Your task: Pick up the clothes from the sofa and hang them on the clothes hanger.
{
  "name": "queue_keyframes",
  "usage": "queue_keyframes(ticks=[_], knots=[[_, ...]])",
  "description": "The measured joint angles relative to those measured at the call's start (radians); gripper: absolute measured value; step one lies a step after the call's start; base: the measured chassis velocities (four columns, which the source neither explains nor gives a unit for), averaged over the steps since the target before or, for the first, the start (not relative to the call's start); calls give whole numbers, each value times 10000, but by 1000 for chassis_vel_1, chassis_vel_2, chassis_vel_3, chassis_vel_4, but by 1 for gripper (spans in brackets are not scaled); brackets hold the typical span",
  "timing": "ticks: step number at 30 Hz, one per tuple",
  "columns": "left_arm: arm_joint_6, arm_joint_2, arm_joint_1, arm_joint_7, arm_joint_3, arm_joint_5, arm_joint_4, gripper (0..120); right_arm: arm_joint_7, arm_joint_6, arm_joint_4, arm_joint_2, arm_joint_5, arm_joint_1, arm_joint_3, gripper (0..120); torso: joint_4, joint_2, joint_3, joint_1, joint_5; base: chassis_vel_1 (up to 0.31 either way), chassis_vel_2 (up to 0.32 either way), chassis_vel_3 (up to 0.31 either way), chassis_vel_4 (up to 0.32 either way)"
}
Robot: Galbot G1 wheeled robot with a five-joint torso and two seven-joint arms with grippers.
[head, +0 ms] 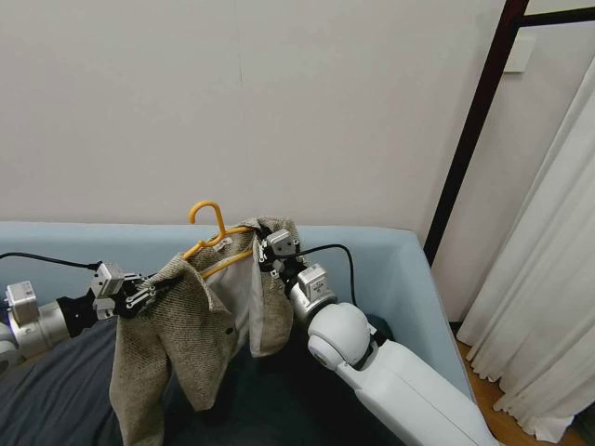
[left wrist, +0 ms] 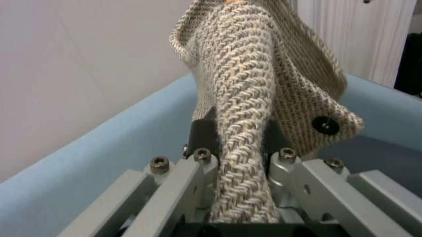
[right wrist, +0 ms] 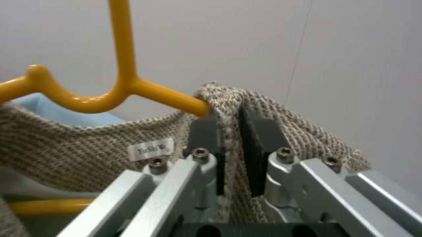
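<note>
The head camera looks forward and down from above at the sofa (head: 409, 269), with the wall (head: 279, 102) far behind and a curtain (head: 558, 279) at the right. The left wrist camera sits just behind the left gripper (left wrist: 236, 148), facing out along its jaws, very near the jacket (left wrist: 264, 74). The right wrist camera sits likewise behind the right gripper (right wrist: 230, 133), facing the hanger (right wrist: 122, 49). All three views share the jacket; the head and right wrist views share the hanger.

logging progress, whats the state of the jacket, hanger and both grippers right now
knit jacket, held up, one shoulder over the yellow hanger, other side stretched out
yellow hanger, upright inside the collar, hook free
left gripper, shut on the jacket's edge
right gripper, shut on the jacket at the hanger's end
</note>
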Motion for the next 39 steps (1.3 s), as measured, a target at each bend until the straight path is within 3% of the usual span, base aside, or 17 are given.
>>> queue_keyframes(ticks=[9, 17, 20, 21, 23, 25, 26, 27, 29, 33, 39], knots=[[-19, -24, -112, -30, -31, -1, 98, 8, -379, -174, 1020, -690, 692, -330, -163, 46, -1, 0, 0, 0, 1, 0, 0, 0, 0], [-85, -106, -173, 1, -39, -75, 132, 8, -1367, 427, 1367, -1233, 1433, -350, 593, 72, 0, 0, 0, 0, 2, 0, 0, 0, 0], [-184, -147, -153, 375, -46, -142, 117, 8, -2710, 791, 925, -1927, 1698, 68, 1299, 89, 0, 0, 0, 0, 2, 0, 0, 0, 0], [-184, -147, -153, 375, -46, -142, 117, 8, -2710, 791, 925, -1927, 1698, 68, 1299, 89, 0, 0, 0, 0, 2, 0, 0, 0, 0], [-229, -148, -146, 776, -49, -273, 119, 8, -4458, 1375, 453, -2574, 2404, 480, 1494, 97, -1, 0, 1, 1, 3, 0, 0, 0, 0], [-253, -134, -179, 1325, -52, -447, 193, 8, -6667, 2020, -105, -3245, 3058, 917, 1577, 100, -1, 0, 1, 0, 3, 0, 0, 0, 0], [-253, -134, -179, 1325, -52, -447, 193, 8, -6667, 2020, -105, -3245, 3058, 917, 1577, 100, -1, 0, 1, 0, 3, 0, 0, 0, 0], [-258, -108, -228, 1760, -54, -515, 282, 8, -8154, 2391, -480, -3669, 3226, 1192, 1597, 100, -2, -1, 1, 0, 4, 0, 0, 0, 0], [-260, -77, -253, 2111, -54, -534, 344, 8, -9395, 2636, -808, -4059, 3249, 1428, 1597, 100, -2, -1, 2, 0, 5, 0, 0, 0, 0], [-260, -28, -253, 2524, -54, -547, 389, 8, -10357, 2721, -1242, -4408, 2958, 1786, 1580, 100, -2, -2, 1, 0, 4, 0, 0, 0, 0], [-247, 15, -158, 3181, -68, -482, 390, 8, -10642, 2334, -1711, -4567, 2317, 2281, 1448, 100, 0, -2, 1, 0, 3, 0, 0, 0, 0]])
